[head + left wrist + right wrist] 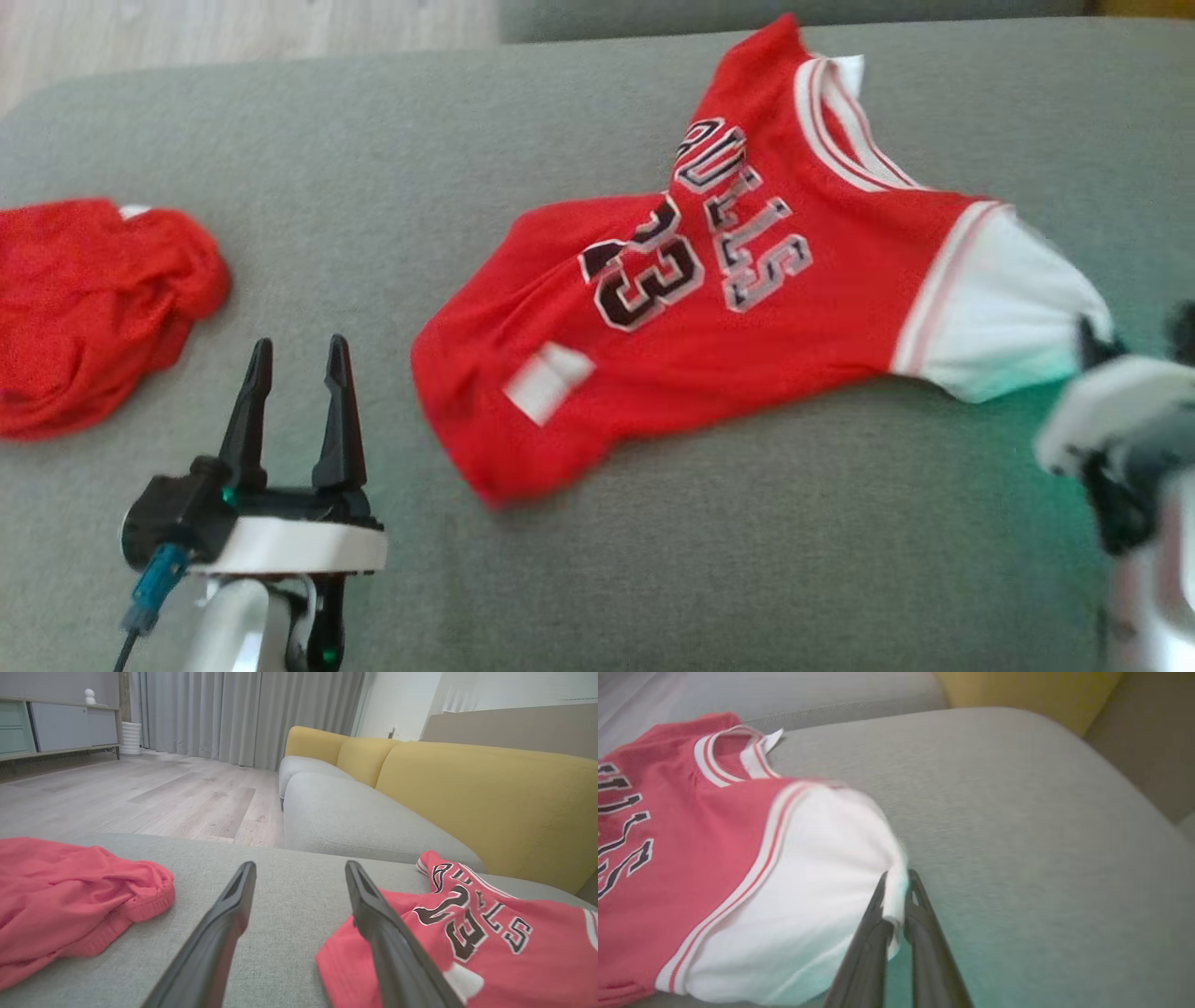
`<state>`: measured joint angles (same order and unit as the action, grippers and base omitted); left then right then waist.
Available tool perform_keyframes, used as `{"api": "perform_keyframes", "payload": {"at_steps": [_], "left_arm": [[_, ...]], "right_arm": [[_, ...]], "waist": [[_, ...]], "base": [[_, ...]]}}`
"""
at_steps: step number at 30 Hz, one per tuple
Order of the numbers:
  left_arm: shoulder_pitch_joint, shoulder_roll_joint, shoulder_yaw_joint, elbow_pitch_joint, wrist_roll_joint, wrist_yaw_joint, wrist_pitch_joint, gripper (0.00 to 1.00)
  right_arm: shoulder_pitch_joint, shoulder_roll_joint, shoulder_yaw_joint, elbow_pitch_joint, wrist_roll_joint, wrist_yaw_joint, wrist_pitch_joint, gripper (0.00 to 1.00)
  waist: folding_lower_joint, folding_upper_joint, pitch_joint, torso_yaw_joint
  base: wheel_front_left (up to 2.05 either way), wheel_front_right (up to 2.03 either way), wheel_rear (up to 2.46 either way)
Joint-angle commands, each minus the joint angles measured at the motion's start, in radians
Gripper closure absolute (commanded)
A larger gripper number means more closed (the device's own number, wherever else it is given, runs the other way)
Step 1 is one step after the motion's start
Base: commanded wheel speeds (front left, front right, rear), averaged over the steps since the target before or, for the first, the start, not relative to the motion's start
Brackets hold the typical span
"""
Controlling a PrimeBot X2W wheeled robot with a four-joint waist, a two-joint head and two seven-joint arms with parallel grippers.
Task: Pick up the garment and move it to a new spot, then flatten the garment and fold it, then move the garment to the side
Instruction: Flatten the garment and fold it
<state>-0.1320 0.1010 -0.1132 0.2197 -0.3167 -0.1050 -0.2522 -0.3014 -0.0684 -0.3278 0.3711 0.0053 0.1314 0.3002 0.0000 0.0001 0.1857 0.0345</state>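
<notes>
The garment point(747, 308) is spread on the cushion point(373, 140), toward its right side. A crumpled cloth point(89, 308) is laid well apart from it, at the cushion's left edge. The left gripper point(299, 343) is held between them, nearer the robot. The sleeve point(822, 896) at the garment's right end is pinched between the fingers of the right gripper point(897, 877). A sofa seat point(355, 821) is set beyond the cushion's far edge.
</notes>
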Motion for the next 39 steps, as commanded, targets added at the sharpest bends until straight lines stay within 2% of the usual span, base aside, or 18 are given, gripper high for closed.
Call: {"api": "perform_keyframes", "payload": {"at_steps": [1,4,6,7,8,12,18,21,31,35,39], "left_arm": [[-0.01,0.004,0.041,-0.032,0.008,0.005,-0.01,0.0],[0.008,0.005,0.051,-0.039,0.007,0.01,-0.01,0.0],[0.019,0.006,0.057,-0.044,0.007,0.012,-0.01,0.0],[0.024,0.007,0.06,-0.046,0.006,0.013,-0.01,0.0],[0.028,0.007,0.063,-0.048,0.006,0.014,-0.01,0.0],[0.043,0.012,0.072,-0.051,0.005,0.017,-0.01,0.0],[0.074,0.01,0.066,-0.052,0.012,0.022,-0.01,0.0],[0.083,0.006,0.058,-0.05,0.013,0.024,-0.01,0.0],[0.053,0.002,-0.006,-0.019,0.026,0.015,0.038,0.0],[-0.034,-0.01,-0.075,0.076,0.029,0.002,0.125,0.0],[-0.139,-0.015,-0.12,0.21,0.077,0.026,0.185,0.0]], "right_arm": [[0.011,0.006,0.009,-0.063,-0.005,-0.001,0.005,1.0],[0.116,0.016,-0.033,-0.219,0.004,-0.001,0.039,1.0],[0.181,0.017,-0.044,-0.289,0.055,-0.001,0.077,1.0],[0.21,0.017,-0.041,-0.315,0.08,-0.001,0.092,0.69],[0.236,0.018,-0.04,-0.335,0.104,-0.001,0.105,0.0],[0.296,0.018,-0.019,-0.386,0.145,-0.001,0.097,0.0],[0.307,0.018,0.11,-0.455,0.148,-0.001,-0.06,0.0],[0.31,0.018,0.169,-0.46,0.143,-0.001,-0.099,0.0],[0.306,0.018,0.227,-0.436,0.17,-0.001,-0.114,0.0],[0.303,0.018,0.246,-0.427,0.182,-0.001,-0.117,0.0],[0.29,0.018,0.274,-0.424,0.187,-0.001,-0.123,0.0]], "waist": [[0.0,-0.0001,-0.015,-0.019],[0.0,-0.0001,-0.026,-0.044],[0.0,-0.0001,-0.031,-0.058],[0.0,-0.0001,-0.033,-0.064],[0.0,-0.0001,-0.035,-0.069],[0.0,-0.0001,-0.048,-0.081],[0.0,-0.0001,-0.072,-0.083],[0.0,-0.0001,-0.083,-0.078],[0.0,-0.0001,-0.09,-0.064],[0.0,-0.0001,-0.081,-0.075],[0.0,-0.0001,-0.061,-0.104]], "base": [[0.0,0.0,0.0],[0.0,0.0,0.0],[0.0,0.0,0.0],[0.0,0.0,0.0],[0.0,0.0,0.0],[0.0,0.0,0.0],[0.0,0.0,0.0],[0.0,0.0,0.0],[0.0,0.0,0.0],[0.0,0.0,0.0],[0.0,0.0,0.0]]}}
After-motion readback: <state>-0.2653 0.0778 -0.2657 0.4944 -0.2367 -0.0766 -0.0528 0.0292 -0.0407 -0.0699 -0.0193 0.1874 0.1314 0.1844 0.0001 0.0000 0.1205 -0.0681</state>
